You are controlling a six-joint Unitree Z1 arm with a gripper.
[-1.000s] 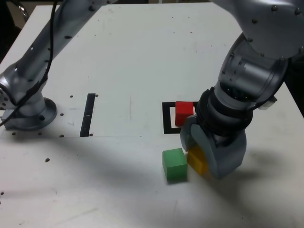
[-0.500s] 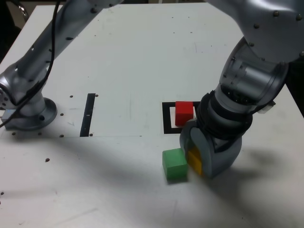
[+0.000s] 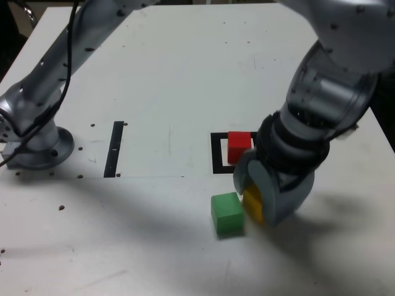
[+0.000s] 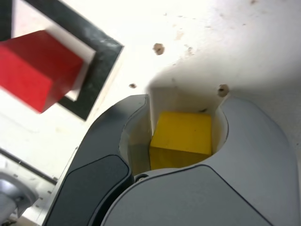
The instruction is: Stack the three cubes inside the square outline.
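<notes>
Tool (image 3: 258, 200) points down at the worktop (image 3: 173, 74), jaws drawn in on either side of the yellow cube (image 4: 181, 139), which sits between them, gripped. Green cube (image 3: 226, 213) lies just beside the tool, on the exterior view's left. Red cube (image 3: 239, 147) sits just behind the tool, inside the square outline (image 3: 217, 157).

A white worktop (image 3: 185, 74) fills nearly the whole exterior view. Its surface is matte, with small dark specks and faint scuffs. A straight narrow black strip (image 3: 115, 148) lies on it. Beyond the far edge the room is dark. Soft shadows fall on the near part.
</notes>
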